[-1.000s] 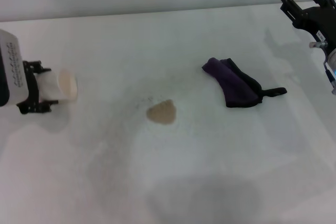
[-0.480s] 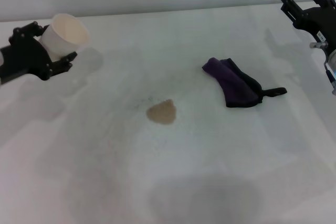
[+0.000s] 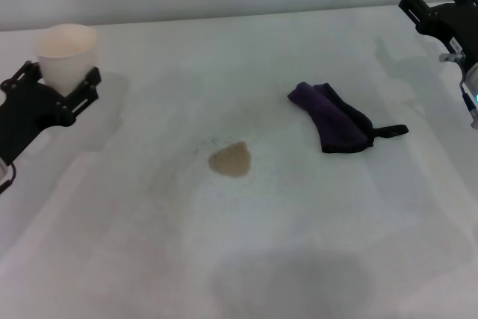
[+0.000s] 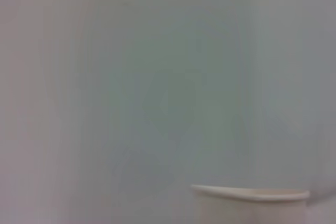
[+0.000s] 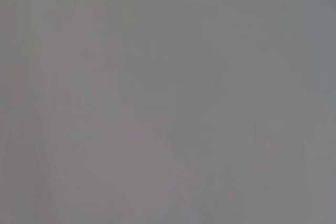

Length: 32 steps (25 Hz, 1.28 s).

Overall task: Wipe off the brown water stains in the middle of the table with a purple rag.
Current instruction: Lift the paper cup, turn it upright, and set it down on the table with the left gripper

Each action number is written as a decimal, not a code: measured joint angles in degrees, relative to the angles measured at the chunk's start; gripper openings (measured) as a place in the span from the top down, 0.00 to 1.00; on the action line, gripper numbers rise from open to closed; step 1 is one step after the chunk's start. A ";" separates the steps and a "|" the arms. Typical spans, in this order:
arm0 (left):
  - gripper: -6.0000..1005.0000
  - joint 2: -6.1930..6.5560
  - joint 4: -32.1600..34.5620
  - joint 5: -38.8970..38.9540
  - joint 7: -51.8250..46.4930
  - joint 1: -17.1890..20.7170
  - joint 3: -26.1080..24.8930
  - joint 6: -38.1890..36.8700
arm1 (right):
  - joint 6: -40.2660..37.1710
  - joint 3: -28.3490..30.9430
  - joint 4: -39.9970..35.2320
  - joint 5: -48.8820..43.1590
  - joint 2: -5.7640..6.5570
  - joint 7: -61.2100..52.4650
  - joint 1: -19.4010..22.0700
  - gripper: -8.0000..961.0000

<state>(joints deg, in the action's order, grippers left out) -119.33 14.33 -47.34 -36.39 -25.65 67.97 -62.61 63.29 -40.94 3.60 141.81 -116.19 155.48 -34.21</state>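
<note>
Head view: left tool point(image 3: 60, 84) gripping cup point(image 3: 67, 51)

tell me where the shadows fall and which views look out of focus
Head view: a big grey shadow patch lies on the table nearer than the brown water stains. Left wrist view: only the paper cup rim shows, soft. Right wrist view: featureless grey blur.

Bare table point(image 3: 246, 252) surrounds the brown water stains point(image 3: 229, 160); only the purple rag point(image 3: 334, 123) lies right, the paper cup point(image 3: 66, 51) far left.
</note>
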 joint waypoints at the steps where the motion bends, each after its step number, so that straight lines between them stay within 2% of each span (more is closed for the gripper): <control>1: 0.25 -0.11 -1.97 2.31 0.30 -0.21 0.03 -1.17 | -0.07 0.04 -0.12 0.03 0.00 0.00 -0.02 0.10; 6: 0.25 -0.60 -9.31 8.18 0.17 -1.66 0.01 -2.70 | -0.26 0.16 -1.00 0.20 0.00 0.00 -0.05 0.10; 12: 0.25 -1.11 -14.56 10.14 0.50 -3.36 -0.32 -1.43 | -0.30 0.17 -1.58 0.22 0.00 0.00 -0.24 0.10; 19: 0.25 -1.08 -15.30 10.35 2.17 -3.46 -0.34 3.47 | -0.98 0.16 -2.09 0.22 0.00 0.00 -0.56 0.10; 32: 0.25 -1.17 -16.59 10.20 8.26 -2.59 -0.14 4.19 | -1.51 1.31 -2.11 0.22 0.00 0.00 -0.88 0.10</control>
<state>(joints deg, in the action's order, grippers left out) -120.50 -2.26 -37.14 -28.13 -28.24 67.83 -58.43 61.78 -39.63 1.49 142.03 -116.19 155.48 -35.10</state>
